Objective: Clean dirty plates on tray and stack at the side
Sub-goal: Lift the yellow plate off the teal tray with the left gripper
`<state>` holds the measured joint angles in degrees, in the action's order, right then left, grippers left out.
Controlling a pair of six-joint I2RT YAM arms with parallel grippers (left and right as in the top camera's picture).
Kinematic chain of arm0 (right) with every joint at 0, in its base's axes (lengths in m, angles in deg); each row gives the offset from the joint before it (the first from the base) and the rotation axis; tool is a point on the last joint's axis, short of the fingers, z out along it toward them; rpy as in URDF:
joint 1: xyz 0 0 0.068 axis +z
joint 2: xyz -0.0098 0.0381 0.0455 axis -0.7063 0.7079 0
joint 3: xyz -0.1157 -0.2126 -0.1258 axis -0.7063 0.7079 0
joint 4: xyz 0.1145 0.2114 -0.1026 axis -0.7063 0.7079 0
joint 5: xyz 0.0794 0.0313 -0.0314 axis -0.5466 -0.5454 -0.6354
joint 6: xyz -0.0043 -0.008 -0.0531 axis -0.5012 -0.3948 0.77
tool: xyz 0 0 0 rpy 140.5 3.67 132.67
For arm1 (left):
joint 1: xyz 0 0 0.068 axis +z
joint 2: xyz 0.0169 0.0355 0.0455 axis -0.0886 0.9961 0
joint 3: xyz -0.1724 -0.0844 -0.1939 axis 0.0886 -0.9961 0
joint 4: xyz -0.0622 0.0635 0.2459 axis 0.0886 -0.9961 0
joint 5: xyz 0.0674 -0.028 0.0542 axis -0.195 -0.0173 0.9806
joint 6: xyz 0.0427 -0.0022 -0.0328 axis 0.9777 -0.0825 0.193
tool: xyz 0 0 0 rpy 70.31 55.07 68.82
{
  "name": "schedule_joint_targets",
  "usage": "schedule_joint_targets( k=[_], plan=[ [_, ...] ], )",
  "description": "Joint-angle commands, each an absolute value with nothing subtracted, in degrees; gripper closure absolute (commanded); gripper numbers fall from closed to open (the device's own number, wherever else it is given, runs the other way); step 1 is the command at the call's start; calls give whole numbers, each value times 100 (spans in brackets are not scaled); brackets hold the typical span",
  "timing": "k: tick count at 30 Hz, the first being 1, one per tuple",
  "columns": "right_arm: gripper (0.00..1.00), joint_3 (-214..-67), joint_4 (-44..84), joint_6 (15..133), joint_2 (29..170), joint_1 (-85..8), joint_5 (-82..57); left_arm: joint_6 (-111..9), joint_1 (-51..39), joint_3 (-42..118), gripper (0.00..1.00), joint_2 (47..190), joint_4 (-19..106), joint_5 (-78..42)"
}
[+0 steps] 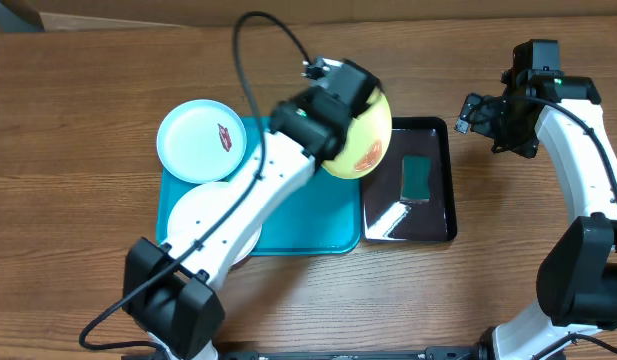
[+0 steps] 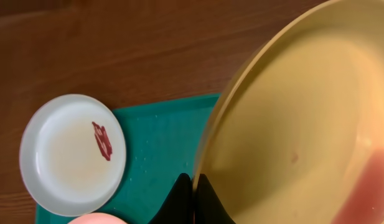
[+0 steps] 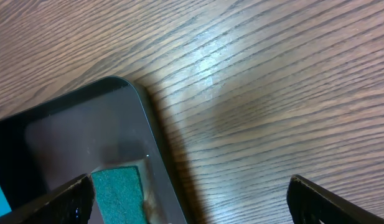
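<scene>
- Overhead view shows you the left end effector (image 1: 340, 98) clenched on the rim of the yellow-green plate (image 1: 366, 140). The plate hangs tilted above the right edge of the turquoise tray (image 1: 308, 215), and its far side reaches toward the black tray (image 1: 433, 215).
- Your left wrist view backs this up. The dark fingers (image 2: 182, 202) are pinched together on the plate's lower rim, and the plate's pale inside fills the right half of that view.
- From above you can see a reddish smear (image 1: 370, 155) on the held plate's face.
- The pale blue plate (image 1: 200, 140) lies flat at the tray's far left corner and overhangs the rim. It has red-brown food bits (image 1: 226, 135) toward its right side.
- The white plate (image 1: 210, 215) lies at the tray's near left corner, partly hidden under your left arm. You cannot tell whether it touches the pale blue one.
- The black tray sits on the wooden surface (image 1: 88, 80) just beside the turquoise tray's right edge, with a green sponge (image 1: 416, 177) lying in it.
- Your right end effector (image 1: 478, 115) hovers released above bare surface just past the black tray's far right corner. In the right wrist view its fingers (image 3: 332, 199) stand wide apart with nothing between them.
</scene>
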<state>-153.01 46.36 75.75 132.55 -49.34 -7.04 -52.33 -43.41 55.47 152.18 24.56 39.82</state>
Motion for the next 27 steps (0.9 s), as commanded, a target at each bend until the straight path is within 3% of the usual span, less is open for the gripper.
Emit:
schedule_joint_targets(
  k=[1, 17, 27],
  plan=[
    [0, -15332, 4603, 7555, 13231, -4930, -732, -5167, -4747, 5691, 96, 15207, 2504, 5156],
    [0, -15332, 4603, 7555, 13231, -4930, -732, -4763, -6203, 5691, 96, 15210, 2504, 7696],
    [0, -15332, 4603, 7555, 13231, -4930, -732, -4767, -6448, 5691, 96, 15210, 2576, 8026]
  ],
)
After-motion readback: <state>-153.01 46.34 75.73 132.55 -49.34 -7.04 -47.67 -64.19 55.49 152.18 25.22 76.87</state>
